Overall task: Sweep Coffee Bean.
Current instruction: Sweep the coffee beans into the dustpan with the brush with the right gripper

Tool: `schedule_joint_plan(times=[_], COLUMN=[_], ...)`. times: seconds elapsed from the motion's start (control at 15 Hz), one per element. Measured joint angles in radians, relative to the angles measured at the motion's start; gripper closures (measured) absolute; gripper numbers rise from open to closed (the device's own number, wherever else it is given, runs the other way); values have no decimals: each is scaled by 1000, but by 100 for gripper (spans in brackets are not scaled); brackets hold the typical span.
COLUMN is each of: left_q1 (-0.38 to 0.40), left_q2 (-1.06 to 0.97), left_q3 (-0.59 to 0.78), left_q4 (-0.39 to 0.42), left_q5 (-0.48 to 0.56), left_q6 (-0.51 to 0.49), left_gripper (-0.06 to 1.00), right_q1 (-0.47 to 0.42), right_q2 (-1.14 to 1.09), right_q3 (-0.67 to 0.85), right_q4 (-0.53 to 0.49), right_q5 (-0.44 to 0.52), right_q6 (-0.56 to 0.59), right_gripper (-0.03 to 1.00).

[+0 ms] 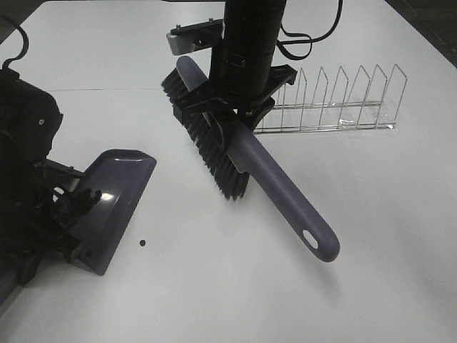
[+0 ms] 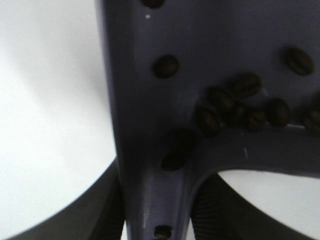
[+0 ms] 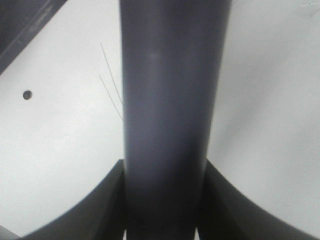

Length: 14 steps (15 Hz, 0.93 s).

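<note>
My left gripper is shut on the handle of a purple dustpan lying on the white table at the left. Several coffee beans lie inside the pan in the left wrist view; a few show in the high view. One stray bean lies on the table just in front of the pan, and also shows in the right wrist view. My right gripper is shut on the purple brush handle, holding the brush tilted, black bristles toward the pan. The handle fills the right wrist view.
A wire dish rack stands at the back right, behind the brush. A table seam runs across the back left. The white table extends to the front and right.
</note>
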Motion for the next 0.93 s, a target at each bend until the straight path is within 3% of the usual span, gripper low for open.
schedule_joint_plan(times=[0.27, 0.33, 0.53, 0.73, 0.93], left_q1=[-53, -87, -91, -91, -91], left_q2=[-5, -7, -7, -4, -4], left_q3=[21, 21, 21, 21, 21], left_q4=[1, -6, -20, -22, -22], left_q5=[4, -9, -14, -14, -13], left_q6=[-4, -14, -22, -22, -23], left_gripper=[61, 61, 61, 61, 61], right_q1=[82, 116, 129, 129, 129], right_q2=[-9, -10, 7, 46, 85], right_q3=[80, 146, 172, 171, 171], right_q4=[-83, -84, -32, 112, 408], right_q5=[-1, -53, -129, -232, -382], right_q6=[73, 104, 127, 109, -31], right_gripper=[65, 65, 65, 65, 65])
